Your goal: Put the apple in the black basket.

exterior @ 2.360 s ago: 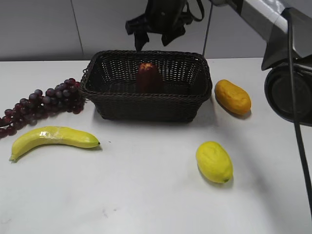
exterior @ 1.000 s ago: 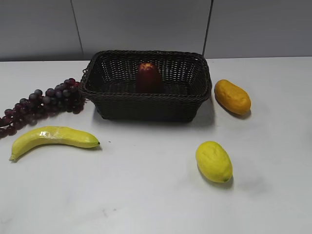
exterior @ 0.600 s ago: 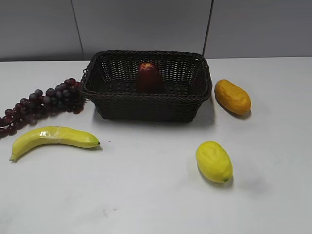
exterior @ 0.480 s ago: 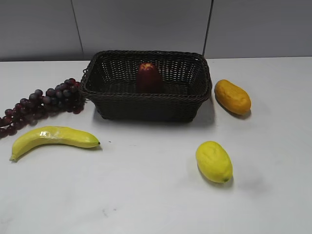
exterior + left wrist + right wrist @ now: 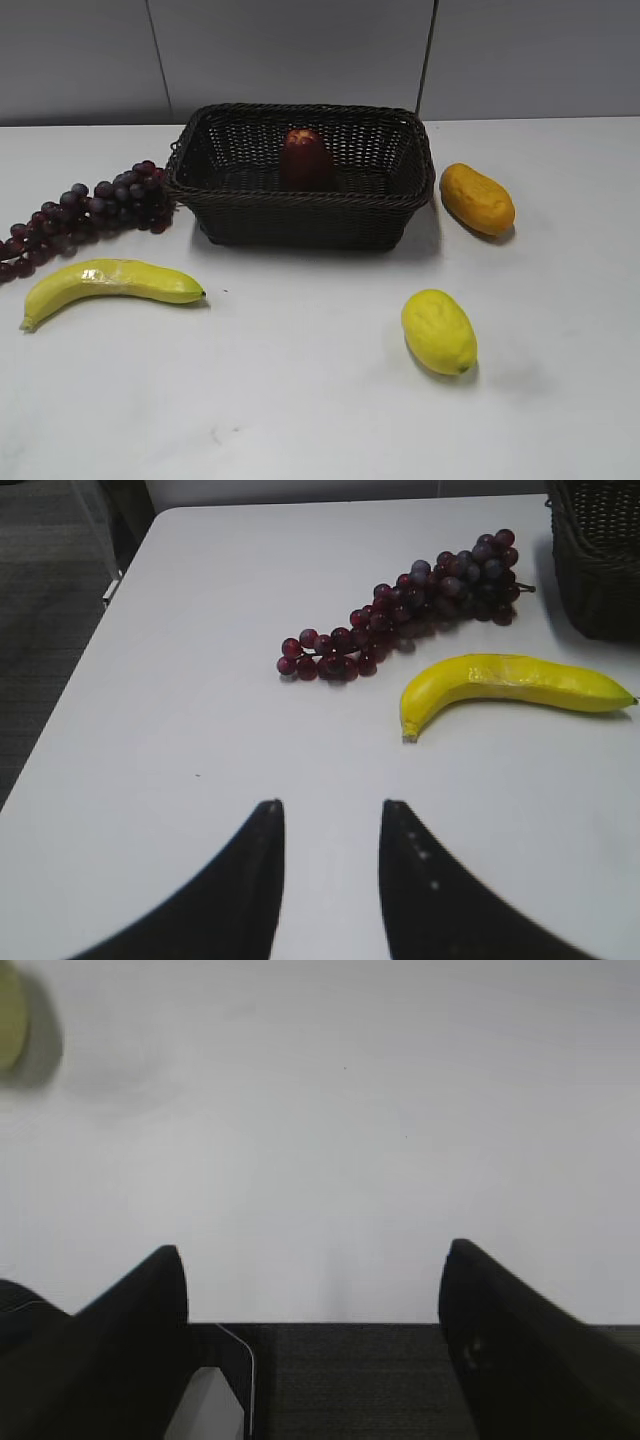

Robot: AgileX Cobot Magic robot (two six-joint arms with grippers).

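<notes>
The dark red apple (image 5: pixel 305 156) stands upright inside the black basket (image 5: pixel 300 210) at the back middle of the white table. No arm shows in the exterior view. In the left wrist view my left gripper (image 5: pixel 330 805) is open and empty over bare table, with a corner of the basket (image 5: pixel 600 560) at the top right. In the right wrist view my right gripper (image 5: pixel 312 1255) is wide open and empty above the table's near edge.
Purple grapes (image 5: pixel 85 210) and a banana (image 5: pixel 110 282) lie left of the basket; they also show in the left wrist view (image 5: pixel 420 605), (image 5: pixel 510 685). An orange oval fruit (image 5: pixel 477 198) lies right of the basket. A lemon (image 5: pixel 438 331) lies front right.
The right arm, above the basket earlier, has left the exterior view. The apple stays in the basket. Nothing on the table has moved.
</notes>
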